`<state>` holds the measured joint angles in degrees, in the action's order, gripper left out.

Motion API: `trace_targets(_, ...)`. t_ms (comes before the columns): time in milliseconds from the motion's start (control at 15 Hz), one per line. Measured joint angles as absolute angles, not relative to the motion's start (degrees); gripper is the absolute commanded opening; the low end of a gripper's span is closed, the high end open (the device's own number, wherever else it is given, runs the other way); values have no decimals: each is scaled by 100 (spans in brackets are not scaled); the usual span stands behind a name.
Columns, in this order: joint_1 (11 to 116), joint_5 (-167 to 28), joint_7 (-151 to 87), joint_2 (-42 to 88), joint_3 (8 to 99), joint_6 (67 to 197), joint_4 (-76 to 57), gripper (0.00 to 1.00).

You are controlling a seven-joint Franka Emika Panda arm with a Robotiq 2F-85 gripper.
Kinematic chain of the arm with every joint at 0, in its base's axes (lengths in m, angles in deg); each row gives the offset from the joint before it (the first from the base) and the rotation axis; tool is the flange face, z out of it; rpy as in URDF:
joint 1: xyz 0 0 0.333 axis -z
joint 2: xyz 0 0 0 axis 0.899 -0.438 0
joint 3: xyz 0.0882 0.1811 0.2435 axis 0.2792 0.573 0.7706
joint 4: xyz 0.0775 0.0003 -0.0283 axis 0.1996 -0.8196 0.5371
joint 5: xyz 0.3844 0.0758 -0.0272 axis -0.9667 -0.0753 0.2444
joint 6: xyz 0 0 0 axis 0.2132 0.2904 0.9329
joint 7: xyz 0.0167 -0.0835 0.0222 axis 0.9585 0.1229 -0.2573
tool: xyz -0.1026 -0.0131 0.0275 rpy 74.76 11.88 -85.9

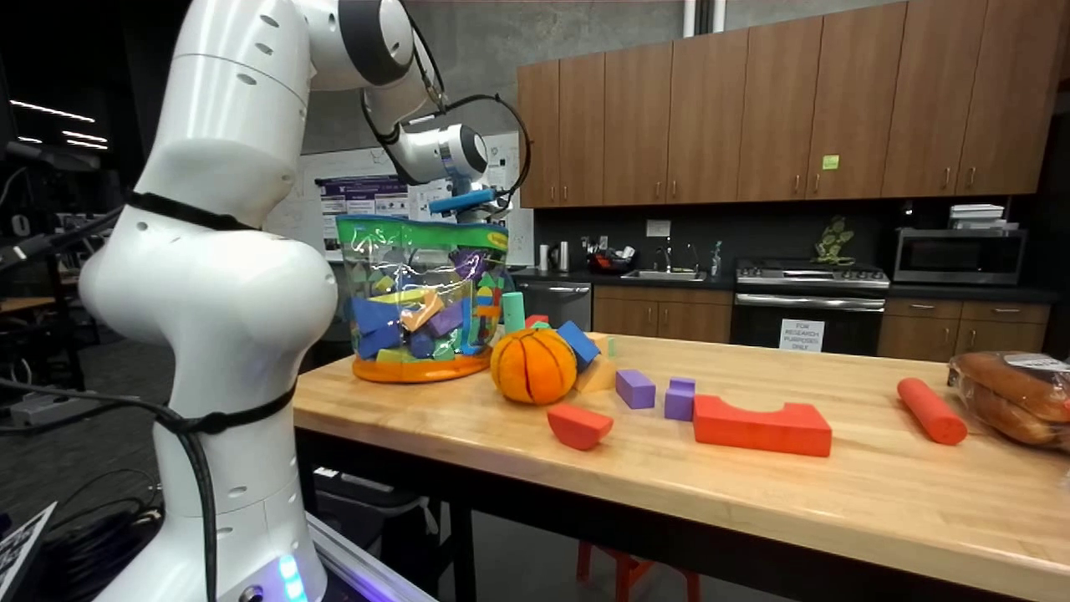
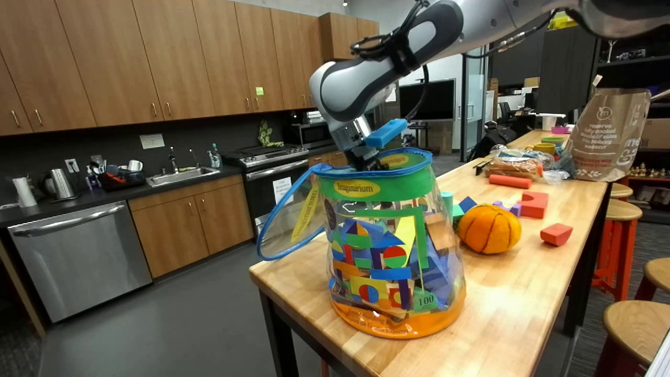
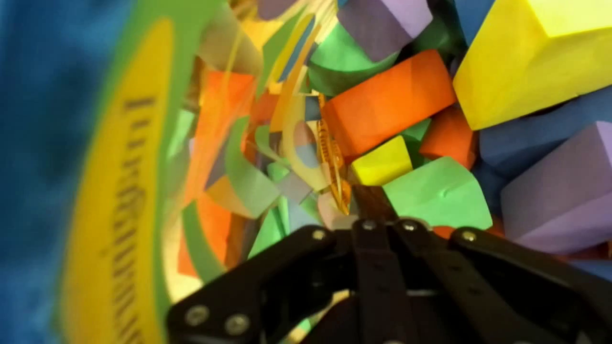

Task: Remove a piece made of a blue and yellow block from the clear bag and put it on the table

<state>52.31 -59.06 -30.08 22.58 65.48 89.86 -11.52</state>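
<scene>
Inside the mouth of a clear bag [image 2: 403, 187] standing on a wooden tabletop [image 2: 502, 309], the robot's tool [image 3: 388, 223] points down at a jumble of toy blocks [image 3: 389, 102], its two fingers drawn together with no gap showing. Nothing is visibly in its hold, though what the dark shape [image 3: 373, 203] at the tips is cannot be made out. The blue-and-yellow piece appears to lie in that pile: in the wrist view, a yellow block [image 3: 521, 71] overlaps a blue block [image 3: 526, 141] to the right of the tips, the likeliest match, but whether the two are joined cannot be told. Judging by the matte faces, the piece should prove light, perhaps foam: firm enough to keep its shape, slightly soft under pressure, not slippery, hard to break. A sound hold would span two flat, opposite sides near the seam, so both colors rise together; a corner pinch could twist it or split the pair. A purple block [image 3: 559, 196] crowds the blue on its other side. Bright and plain, the yellow block has flat faces and crisp edges, paler on its lit face and running out of view at the right. Duller and shaded, the blue shows only as a band between yellow and purple.
</scene>
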Motion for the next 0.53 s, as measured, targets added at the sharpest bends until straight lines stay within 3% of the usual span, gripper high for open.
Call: trace_targets(533,5220,-5678,-3134,3846,6563,10154,-1936,0)
